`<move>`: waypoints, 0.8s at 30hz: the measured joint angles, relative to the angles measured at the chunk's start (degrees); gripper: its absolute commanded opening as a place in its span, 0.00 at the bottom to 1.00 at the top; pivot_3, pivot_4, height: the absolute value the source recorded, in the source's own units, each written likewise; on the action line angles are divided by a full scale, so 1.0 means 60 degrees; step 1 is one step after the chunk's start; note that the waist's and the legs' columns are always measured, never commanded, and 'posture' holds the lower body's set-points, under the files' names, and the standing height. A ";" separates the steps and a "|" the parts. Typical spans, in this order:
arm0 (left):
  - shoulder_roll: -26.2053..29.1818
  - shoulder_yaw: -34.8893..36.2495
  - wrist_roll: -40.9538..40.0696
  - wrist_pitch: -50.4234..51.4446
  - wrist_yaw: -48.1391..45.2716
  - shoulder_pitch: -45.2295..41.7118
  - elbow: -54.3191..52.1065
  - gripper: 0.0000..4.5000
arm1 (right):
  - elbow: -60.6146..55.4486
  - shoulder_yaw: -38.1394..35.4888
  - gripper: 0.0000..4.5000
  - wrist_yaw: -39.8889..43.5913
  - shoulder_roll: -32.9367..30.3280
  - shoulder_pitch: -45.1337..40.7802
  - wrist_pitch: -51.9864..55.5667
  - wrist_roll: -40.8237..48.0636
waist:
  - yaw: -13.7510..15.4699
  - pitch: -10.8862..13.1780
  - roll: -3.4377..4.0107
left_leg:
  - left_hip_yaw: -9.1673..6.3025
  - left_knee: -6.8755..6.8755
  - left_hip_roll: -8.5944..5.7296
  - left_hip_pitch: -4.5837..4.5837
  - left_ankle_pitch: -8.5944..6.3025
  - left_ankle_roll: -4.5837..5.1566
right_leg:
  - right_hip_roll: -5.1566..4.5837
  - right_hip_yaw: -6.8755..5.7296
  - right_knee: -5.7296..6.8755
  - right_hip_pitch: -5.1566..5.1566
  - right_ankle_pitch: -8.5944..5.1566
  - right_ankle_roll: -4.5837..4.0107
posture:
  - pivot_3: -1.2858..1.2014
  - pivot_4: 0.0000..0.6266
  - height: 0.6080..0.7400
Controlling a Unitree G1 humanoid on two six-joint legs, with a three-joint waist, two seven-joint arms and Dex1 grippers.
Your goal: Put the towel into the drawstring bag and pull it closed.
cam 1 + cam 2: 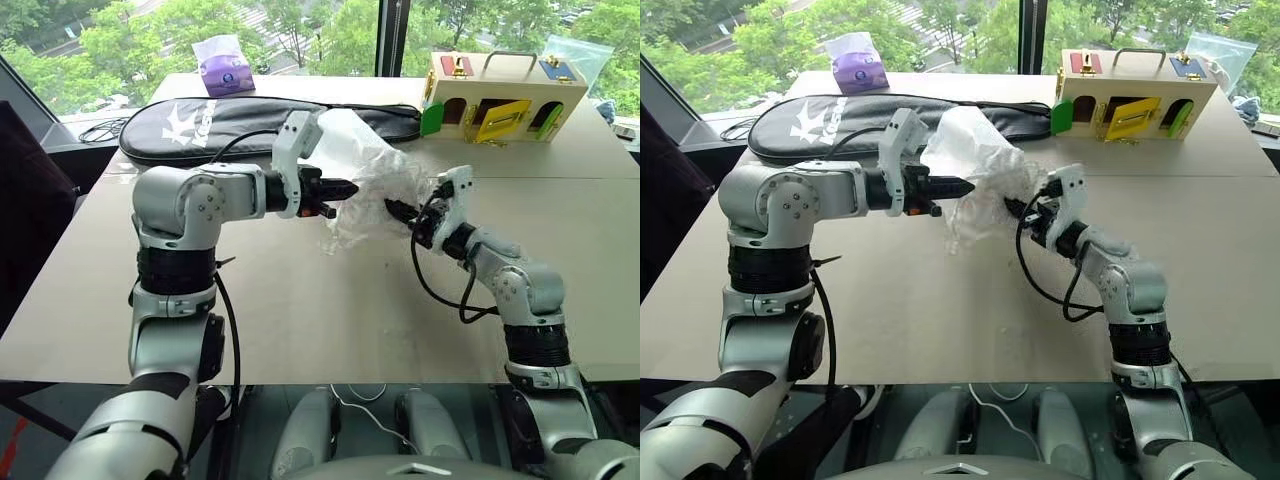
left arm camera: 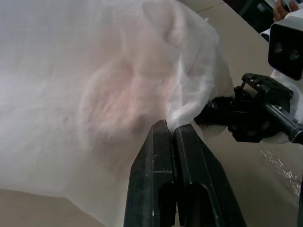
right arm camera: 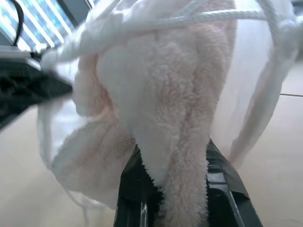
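Observation:
The drawstring bag (image 1: pixel 360 165), thin translucent white fabric, hangs bunched above the table's middle between my two grippers. My left gripper (image 1: pixel 352 188) is shut on the bag's fabric near its mouth; its black fingertips (image 2: pixel 163 130) press together on the cloth. From the right, my right gripper (image 1: pixel 392 207) reaches in level and is shut on the towel (image 3: pixel 165 94). This off-white fluffy cloth drapes over the fingers (image 3: pixel 222 179) at the bag's mouth, under a white cord (image 3: pixel 213 16). The towel shows through the fabric as a pinkish mass (image 2: pixel 128 94).
A long black racket cover (image 1: pixel 200 125) lies behind the bag. A purple-printed clear packet (image 1: pixel 224 68) stands at the far left, and a wooden box with coloured doors (image 1: pixel 500 100) at the far right. The beige table (image 1: pixel 300 310) has open surface in front.

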 measured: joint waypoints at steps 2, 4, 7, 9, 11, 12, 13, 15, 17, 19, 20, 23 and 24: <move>-0.0008 -0.0085 -0.0009 -0.0062 -0.0084 -0.0001 0.0000 0.00 | -0.0152 -0.0619 0.01 -0.0450 0.0752 -0.0015 0.0324 0.0946 | -0.0005 0.0000 0.0000 | 0.0001 -0.0014 0.0001 0.0000 0.0001 -0.0001 | 0.0000 0.0004 0.0003 -0.0010 0.0000 0.0000 | 0.52 0.24 1.00; -0.0065 -0.0110 -0.0056 -0.0098 -0.0163 -0.0001 -0.0005 0.00 | -0.0207 -0.1097 0.01 -0.1001 0.1418 -0.0127 0.0600 0.1762 | -0.0033 0.0001 0.0002 | 0.0003 -0.0037 0.0001 0.0001 0.0002 -0.0003 | 0.0000 0.0009 0.0003 -0.0020 0.0001 -0.0001 | 0.52 0.24 1.00; -0.0127 -0.0128 -0.0201 -0.0114 -0.0332 -0.0003 -0.0163 0.00 | -0.0182 -0.1895 0.01 -0.2262 0.2324 -0.0382 0.0949 0.3066 | -0.0032 0.0003 0.0006 | 0.0001 -0.0052 0.0001 0.0001 0.0003 -0.0005 | -0.0001 0.0008 0.0001 -0.0027 0.0000 -0.0003 | 0.52 0.24 1.00; -0.0177 -0.0208 -0.0290 -0.0127 -0.0433 -0.0011 -0.0240 0.00 | -0.0143 -0.2101 0.01 -0.2819 0.2348 -0.0415 0.1097 0.3722 | -0.0025 0.0004 0.0008 | 0.0002 -0.0058 -0.0004 0.0001 0.0003 -0.0005 | -0.0005 0.0008 -0.0004 -0.0027 0.0000 -0.0002 | 0.52 0.24 1.00; -0.0204 -0.0279 -0.0352 -0.0135 -0.0473 -0.0011 -0.0251 0.00 | 0.0003 -0.2234 0.01 -0.3298 0.2350 -0.0419 0.1268 0.4192 | -0.0020 0.0005 0.0009 | 0.0004 -0.0061 -0.0008 0.0001 0.0004 -0.0005 | -0.0008 0.0008 -0.0010 -0.0026 0.0000 -0.0003 | 0.52 0.24 1.00; -0.0258 -0.0300 -0.0369 -0.0135 -0.0483 -0.0016 -0.0251 0.00 | 0.0091 -0.2224 0.01 -0.3480 0.2350 -0.0418 0.1320 0.4283 | -0.0031 0.0006 0.0010 | 0.0007 -0.0063 -0.0009 0.0001 0.0003 -0.0003 | -0.0008 0.0011 -0.0010 -0.0027 0.0000 -0.0003 | 0.52 0.24 1.00; -0.0332 -0.0316 -0.0396 -0.0147 -0.0539 -0.0029 -0.0250 0.00 | 0.0191 -0.2070 0.01 -0.3649 0.2342 -0.0416 0.1384 0.4203 | -0.0036 0.0006 0.0010 | 0.0008 -0.0064 -0.0010 0.0001 0.0003 -0.0002 | -0.0007 0.0011 -0.0009 -0.0028 0.0000 -0.0003 | 0.52 0.24 1.00; -0.0343 -0.0328 -0.0444 -0.0204 -0.0649 -0.0089 -0.0247 0.00 | 0.0241 -0.1668 0.01 -0.3696 0.2324 -0.0414 0.1415 0.3966 | -0.0090 0.0011 0.0019 | 0.0011 -0.0073 -0.0010 0.0002 0.0003 -0.0001 | -0.0001 0.0016 -0.0006 -0.0034 -0.0001 -0.0003 | 0.52 0.24 1.00; -0.0341 -0.0327 -0.0542 -0.0395 -0.0786 -0.0199 -0.0244 0.00 | 0.0273 -0.1181 0.01 -0.3685 0.2313 -0.0411 0.1449 0.3719 | -0.0155 0.0012 0.0020 | 0.0009 -0.0081 -0.0010 0.0003 0.0003 -0.0001 | 0.0001 0.0014 -0.0006 -0.0035 -0.0001 -0.0003 | 0.52 0.24 1.00; -0.0321 -0.0329 -0.0563 -0.0569 -0.0900 -0.0266 -0.0217 0.00 | 0.0273 -0.0855 0.01 -0.3636 0.2288 -0.0410 0.1452 0.3572 | -0.0210 0.0012 0.0020 | 0.0010 -0.0084 -0.0010 0.0004 0.0003 -0.0001 | 0.0002 0.0014 -0.0009 -0.0034 -0.0001 -0.0003 | 0.52 0.24 1.00; -0.0309 -0.0328 -0.0565 -0.0676 -0.0950 -0.0267 -0.0156 0.00 | 0.0272 -0.0729 0.01 -0.3607 0.2240 -0.0402 0.1454 0.3530 | -0.0221 0.0012 0.0020 | 0.0011 -0.0084 -0.0010 0.0004 0.0003 -0.0001 | 0.0001 0.0015 -0.0010 -0.0034 -0.0001 -0.0002 | 0.52 0.24 1.00; -0.0244 -0.0332 -0.0564 -0.0906 -0.1082 -0.0265 0.0011 0.00 | 0.0273 -0.0596 0.01 -0.3523 0.2202 -0.0329 0.1460 0.3470 | -0.0242 0.0012 0.0020 | 0.0011 -0.0084 -0.0011 0.0004 0.0001 0.0004 | 0.0001 0.0014 -0.0011 -0.0033 -0.0002 -0.0002 | 0.52 0.24 1.00; -0.0169 -0.0391 -0.0564 -0.0988 -0.1160 -0.0255 0.0011 0.00 | 0.0273 -0.0585 0.01 -0.3468 0.2195 -0.0321 0.1481 0.3477 | -0.0244 0.0013 0.0020 | 0.0010 -0.0084 -0.0011 0.0004 0.0000 0.0006 | 0.0002 0.0014 -0.0010 -0.0033 -0.0002 -0.0002 | 0.52 0.24 1.00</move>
